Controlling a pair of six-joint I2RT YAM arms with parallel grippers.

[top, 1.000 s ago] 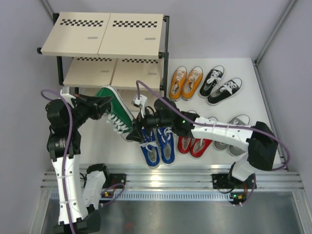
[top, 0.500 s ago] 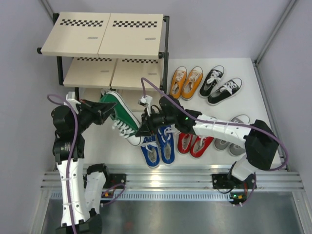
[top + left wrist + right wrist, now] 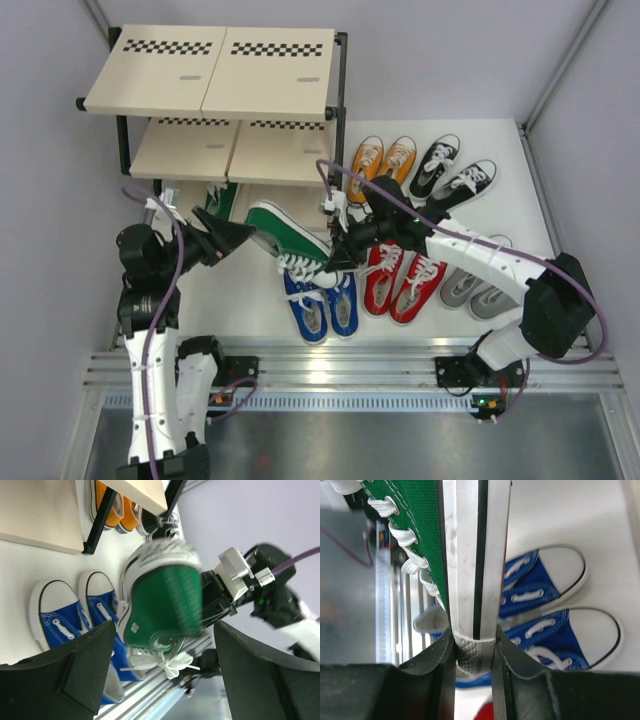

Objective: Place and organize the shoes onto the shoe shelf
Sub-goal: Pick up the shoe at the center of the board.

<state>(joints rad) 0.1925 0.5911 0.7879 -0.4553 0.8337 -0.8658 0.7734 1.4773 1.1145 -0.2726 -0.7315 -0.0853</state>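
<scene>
One green shoe (image 3: 290, 233) hangs tilted in the air in front of the shoe shelf (image 3: 215, 72). My right gripper (image 3: 335, 258) is shut on its white toe end; in the right wrist view the fingers (image 3: 440, 665) pinch the textured rubber of the green shoe (image 3: 472, 555). Just left of the heel, my left gripper (image 3: 228, 236) stands open and apart from it. In the left wrist view the green shoe (image 3: 165, 605) floats beyond that open left gripper (image 3: 165, 677). A second green shoe (image 3: 222, 200) lies on the bottom tier.
On the table lie the blue pair (image 3: 320, 300), red pair (image 3: 400, 282), grey pair (image 3: 480, 282), orange pair (image 3: 385, 160) and black pair (image 3: 455, 172). The blue pair (image 3: 560, 630) sits right beneath the held shoe. A metal rail (image 3: 340, 368) runs along the near edge.
My left gripper has opened and let go of the green shoe's heel. The right gripper closed on the toe and carried the shoe to the right.
</scene>
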